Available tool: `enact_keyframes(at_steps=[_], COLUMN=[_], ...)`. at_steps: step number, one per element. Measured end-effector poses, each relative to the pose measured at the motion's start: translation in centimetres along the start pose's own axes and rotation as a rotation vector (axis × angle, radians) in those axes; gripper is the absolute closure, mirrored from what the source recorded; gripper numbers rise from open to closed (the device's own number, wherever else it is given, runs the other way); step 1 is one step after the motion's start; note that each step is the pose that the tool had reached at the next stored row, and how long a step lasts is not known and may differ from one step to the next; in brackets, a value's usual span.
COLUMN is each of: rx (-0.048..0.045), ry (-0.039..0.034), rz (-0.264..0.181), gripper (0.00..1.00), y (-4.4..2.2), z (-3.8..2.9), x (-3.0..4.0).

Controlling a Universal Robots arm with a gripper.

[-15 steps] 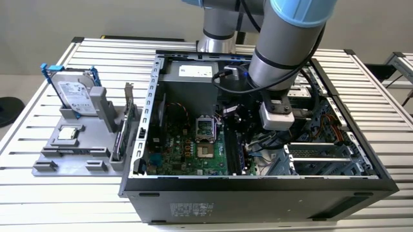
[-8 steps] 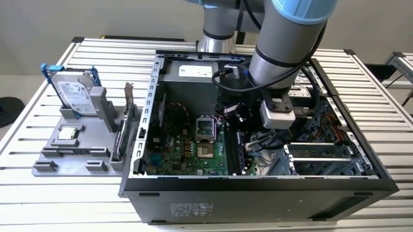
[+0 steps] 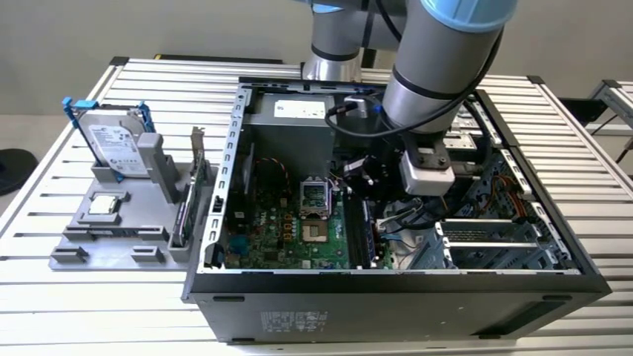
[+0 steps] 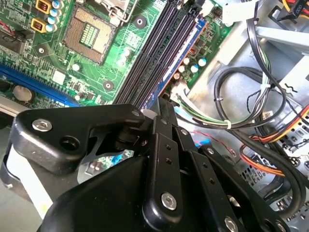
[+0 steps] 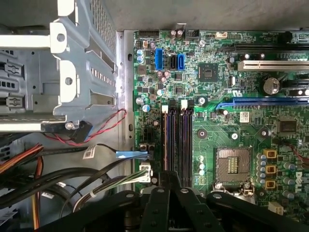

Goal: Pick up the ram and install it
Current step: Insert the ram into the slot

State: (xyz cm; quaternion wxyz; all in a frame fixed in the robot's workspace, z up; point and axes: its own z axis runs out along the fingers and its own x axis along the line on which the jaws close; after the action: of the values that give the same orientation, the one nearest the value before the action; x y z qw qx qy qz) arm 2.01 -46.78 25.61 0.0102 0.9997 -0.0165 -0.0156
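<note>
- The tool (image 4: 163,107) sat nearest the lens, clenched, its tips drawn together and low over the memory slots (image 5: 186,140) inside the computer case (image 3: 396,285).
- A dark blue strip, which I took for the ram (image 4: 186,60), stood in the outermost slot and ran straight out from beneath the tool's tip. Whether the tips pinched its edge could not be told.
- If one end had sat higher than the other, a downward push could have bent the board or left it half-seated.
- The white latch (image 5: 164,109) at the far end from the tool might not have snapped shut.
- The wire bundle (image 4: 227,123) lay just beside the tool, so a sideways move could have snagged it.
</note>
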Motion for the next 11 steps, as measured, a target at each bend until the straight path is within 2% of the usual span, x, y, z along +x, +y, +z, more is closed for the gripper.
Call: enact_keyframes(at_steps=[11], rx=[-0.0001], ry=[0.0000], rz=[-0.001], gripper=[1.00], y=[0.01], z=[-0.56], x=[-0.02])
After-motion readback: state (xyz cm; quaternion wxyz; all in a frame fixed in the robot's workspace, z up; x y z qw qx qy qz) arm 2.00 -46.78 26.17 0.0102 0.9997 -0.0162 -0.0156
